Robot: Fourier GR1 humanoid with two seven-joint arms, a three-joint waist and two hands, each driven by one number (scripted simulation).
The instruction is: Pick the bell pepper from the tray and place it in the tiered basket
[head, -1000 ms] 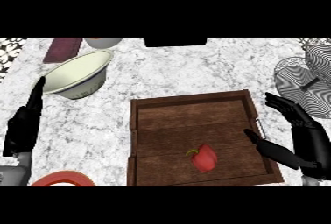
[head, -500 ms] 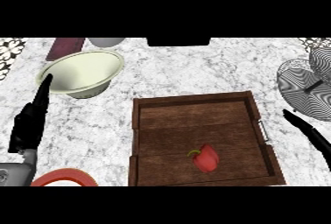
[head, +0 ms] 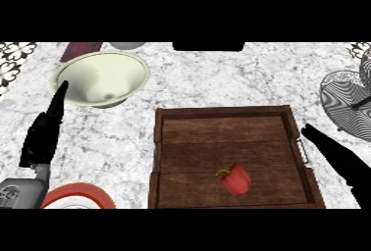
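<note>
Head view: tiered basket [head: 346, 102] cut off right.

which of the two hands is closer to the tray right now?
The right hand: its straight black fingers lie beside the brown wooden tray's right handle. The left hand stands well off, near the pale green bowl.

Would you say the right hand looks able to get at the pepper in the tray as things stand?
Probably yes. The right hand lies open just outside the tray by its right rim, and the pepper sits uncovered on the tray floor with only that low rim between them.
</note>
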